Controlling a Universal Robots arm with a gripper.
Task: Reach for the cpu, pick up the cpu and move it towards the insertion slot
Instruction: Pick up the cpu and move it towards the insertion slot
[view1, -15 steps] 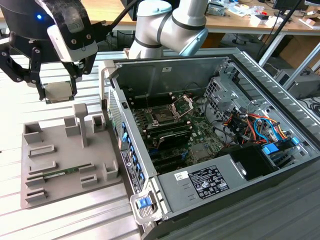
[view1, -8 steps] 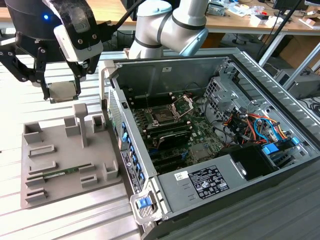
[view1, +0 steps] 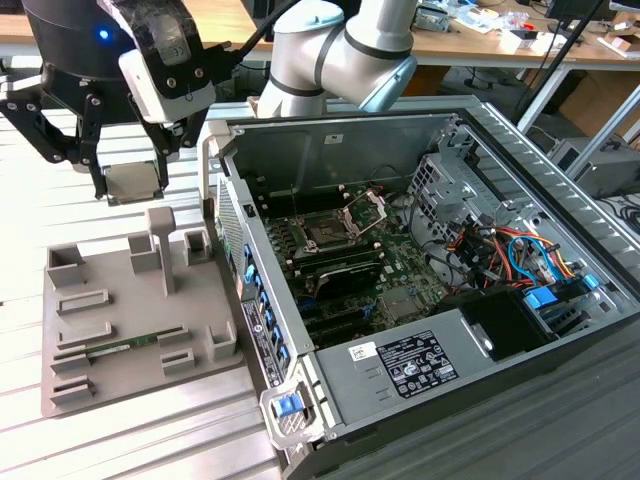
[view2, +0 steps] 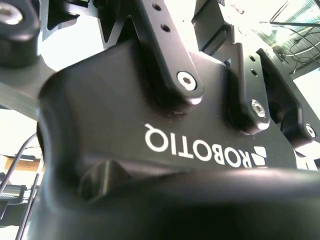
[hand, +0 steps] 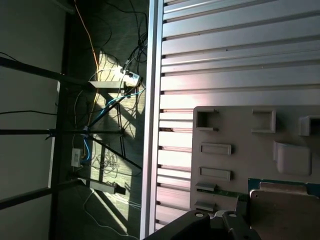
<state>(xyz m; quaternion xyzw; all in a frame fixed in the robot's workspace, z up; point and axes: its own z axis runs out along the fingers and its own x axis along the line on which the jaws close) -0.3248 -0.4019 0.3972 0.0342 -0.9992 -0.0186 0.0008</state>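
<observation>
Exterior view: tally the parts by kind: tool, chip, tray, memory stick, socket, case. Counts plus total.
Black metal tool: 1
Flat silvery-beige square cpu, gripped in the tool: 1
Grey plastic tray with recesses: 1
Long thin green memory stick, in the tray: 1
Dark square insertion slot with silvery metal frame: 1
Open grey metal computer case: 1
Total: 6

Silvery-beige cpu (view1: 133, 181), grey tray (view1: 128, 300)
</observation>
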